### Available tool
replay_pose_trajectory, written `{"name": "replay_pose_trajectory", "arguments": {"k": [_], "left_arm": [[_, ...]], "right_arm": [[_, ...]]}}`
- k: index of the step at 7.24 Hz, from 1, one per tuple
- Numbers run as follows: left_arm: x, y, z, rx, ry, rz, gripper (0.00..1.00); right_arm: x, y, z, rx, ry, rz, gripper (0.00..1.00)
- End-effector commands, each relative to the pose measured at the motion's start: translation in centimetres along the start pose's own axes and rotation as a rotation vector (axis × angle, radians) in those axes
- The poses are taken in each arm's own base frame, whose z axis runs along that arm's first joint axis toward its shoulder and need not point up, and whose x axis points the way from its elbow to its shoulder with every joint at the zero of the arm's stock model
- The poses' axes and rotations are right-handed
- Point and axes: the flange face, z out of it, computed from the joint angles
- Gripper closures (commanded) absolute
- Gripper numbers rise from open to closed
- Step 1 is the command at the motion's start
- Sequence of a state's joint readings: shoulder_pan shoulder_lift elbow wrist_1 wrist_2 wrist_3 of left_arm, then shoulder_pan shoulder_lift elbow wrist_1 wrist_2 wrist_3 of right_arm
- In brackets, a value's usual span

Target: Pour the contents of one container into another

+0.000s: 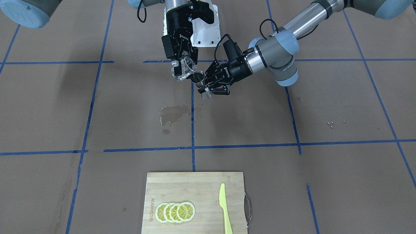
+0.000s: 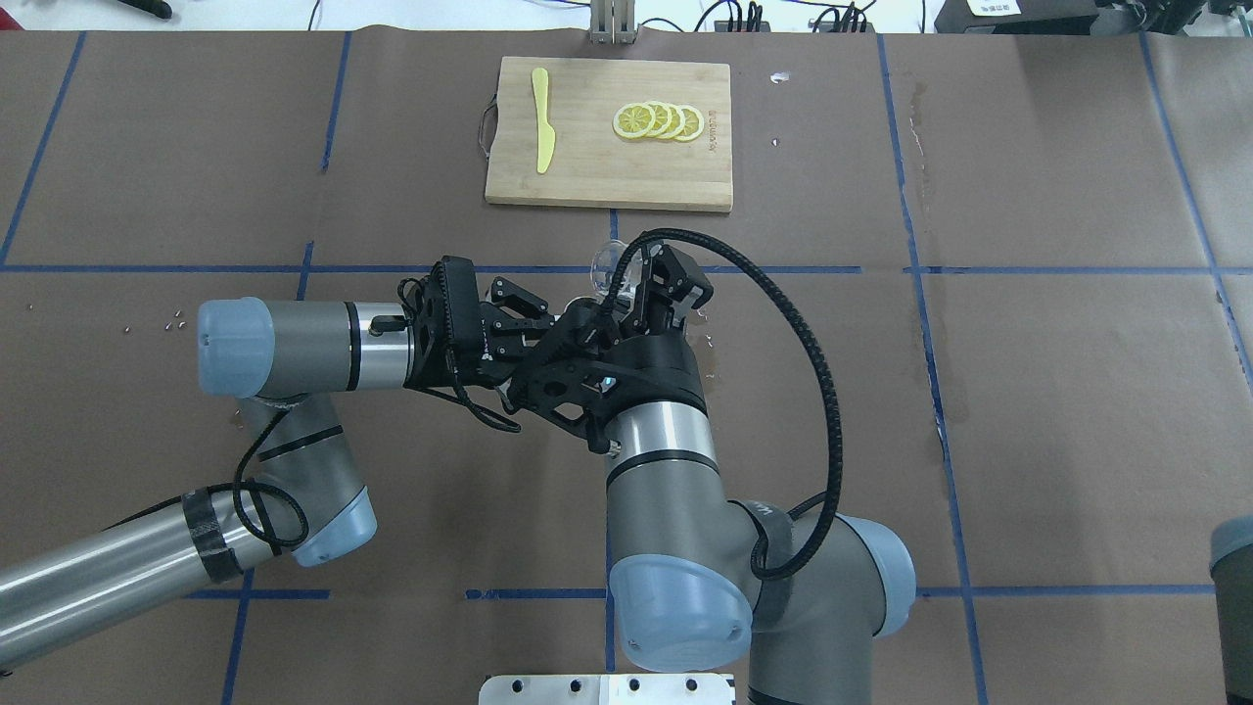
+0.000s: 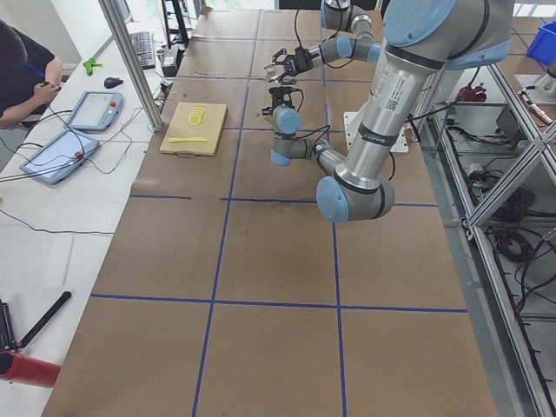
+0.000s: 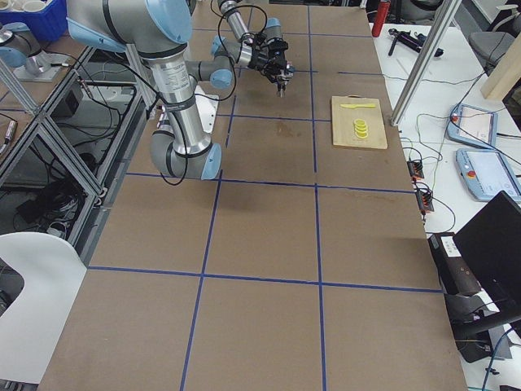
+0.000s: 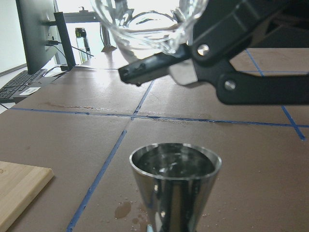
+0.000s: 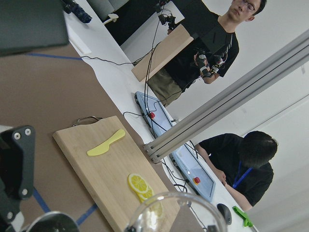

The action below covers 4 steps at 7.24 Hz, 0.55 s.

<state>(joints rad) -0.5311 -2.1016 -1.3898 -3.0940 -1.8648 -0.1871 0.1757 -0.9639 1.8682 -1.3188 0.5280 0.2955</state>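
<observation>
Left claw (image 1: 204, 87) clamped near the waist of the upright steel jigger (image 5: 175, 183), and right claw (image 1: 182, 66) pinching the clear cup (image 5: 145, 24) tilted just above it, off the tabletop (image 1: 292, 113): both judged light, rigid and slick.

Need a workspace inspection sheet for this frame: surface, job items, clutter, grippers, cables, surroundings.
Surface: brown paper table with blue tape grid; wet patch near the grippers.
Job's things: steel jigger upright; clear cup tilted, just above the jigger's open top.
Clutter: cutting board carrying lemon slices and a yellow knife.
Grippers: left gripper shut on jigger; right gripper shut on cup.
Cables: black cable loops off the right arm.
Surroundings: standing person and seated person at the side bench.
</observation>
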Motion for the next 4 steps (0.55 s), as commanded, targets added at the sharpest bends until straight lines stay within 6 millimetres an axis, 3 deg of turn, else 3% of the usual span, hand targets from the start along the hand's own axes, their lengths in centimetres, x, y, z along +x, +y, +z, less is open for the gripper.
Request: {"name": "replay_pose_trajectory", "arguments": {"k": [1, 4], "left_arm": [[0.0, 0.2, -0.2, -0.003, 0.0, -0.001, 1.0], [-0.1, 0.3, -0.4, -0.003, -0.001, 0.0, 1.0]], "right_arm": [[0.7, 2.2, 0.7, -0.001, -0.093, 0.295, 1.0], [3.6, 6.4, 3.1, 0.005, -0.109, 0.358, 1.0]]}}
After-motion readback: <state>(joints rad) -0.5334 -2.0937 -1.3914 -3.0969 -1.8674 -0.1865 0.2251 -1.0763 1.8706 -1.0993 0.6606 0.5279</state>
